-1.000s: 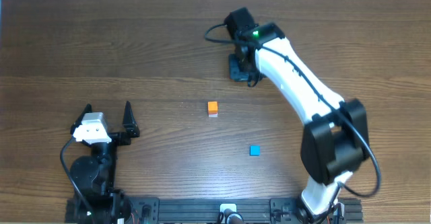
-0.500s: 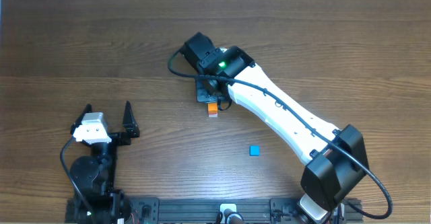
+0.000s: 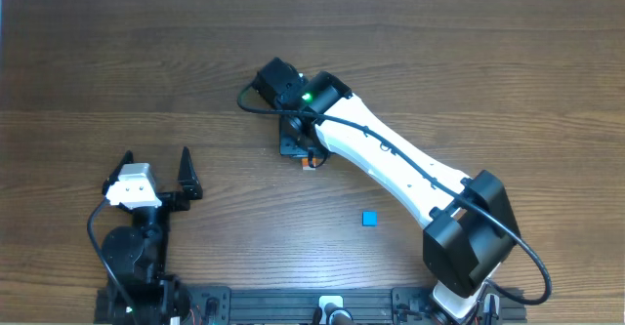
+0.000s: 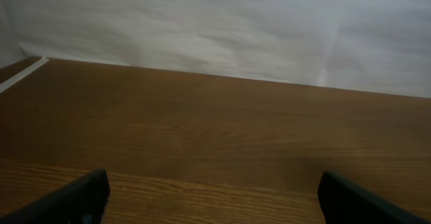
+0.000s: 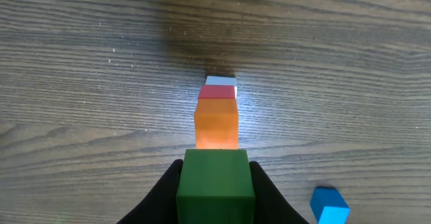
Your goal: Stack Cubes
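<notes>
- Desk (image 3: pixel 117 52): brown wood grain, carrying all the cubes and both arms.
- Right arm (image 3: pixel 391 164): white, based at the bottom right of the top view, stretched diagonally across the middle of the desk.
- Left arm (image 3: pixel 137 237): folded close to its base at the bottom left, well apart from every cube.
- Left gripper (image 3: pixel 156 159): fingers spread wide, nothing between them, bare desk beneath.
- Right gripper (image 5: pixel 215 167): clamped on a green cube (image 5: pixel 215 190), one black finger on each side, poised directly over the stack.
- Stack of three cubes near the desk's middle: orange cube (image 5: pixel 216 123) on top, red cube (image 5: pixel 220 91) under it, white cube (image 5: pixel 221 81) at the bottom.
- Green cube: lined up with the orange cube; cannot tell whether resting on it or just above it.
- Blue cube (image 3: pixel 369 219): alone on the desk, near the stack, toward the right arm's base, touched by nothing.
</notes>
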You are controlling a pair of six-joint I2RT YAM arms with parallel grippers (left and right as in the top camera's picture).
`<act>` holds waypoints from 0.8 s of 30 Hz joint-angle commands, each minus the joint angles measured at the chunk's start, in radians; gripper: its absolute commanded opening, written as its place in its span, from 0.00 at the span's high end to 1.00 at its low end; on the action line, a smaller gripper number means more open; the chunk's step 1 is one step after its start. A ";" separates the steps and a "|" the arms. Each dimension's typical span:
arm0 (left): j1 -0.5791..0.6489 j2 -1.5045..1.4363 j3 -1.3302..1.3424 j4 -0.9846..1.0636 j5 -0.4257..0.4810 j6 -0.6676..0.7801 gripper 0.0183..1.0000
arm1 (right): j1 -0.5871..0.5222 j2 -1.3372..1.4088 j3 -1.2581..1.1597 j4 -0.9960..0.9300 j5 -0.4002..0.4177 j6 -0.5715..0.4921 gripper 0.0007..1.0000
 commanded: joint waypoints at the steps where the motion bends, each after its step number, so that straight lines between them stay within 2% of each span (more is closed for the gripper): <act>1: 0.005 -0.007 -0.004 -0.003 0.013 0.011 0.00 | 0.005 0.036 0.016 -0.002 -0.005 0.015 0.90; 24: 0.005 -0.007 -0.004 -0.003 0.013 0.011 0.00 | 0.003 0.088 0.016 0.014 0.011 0.021 0.87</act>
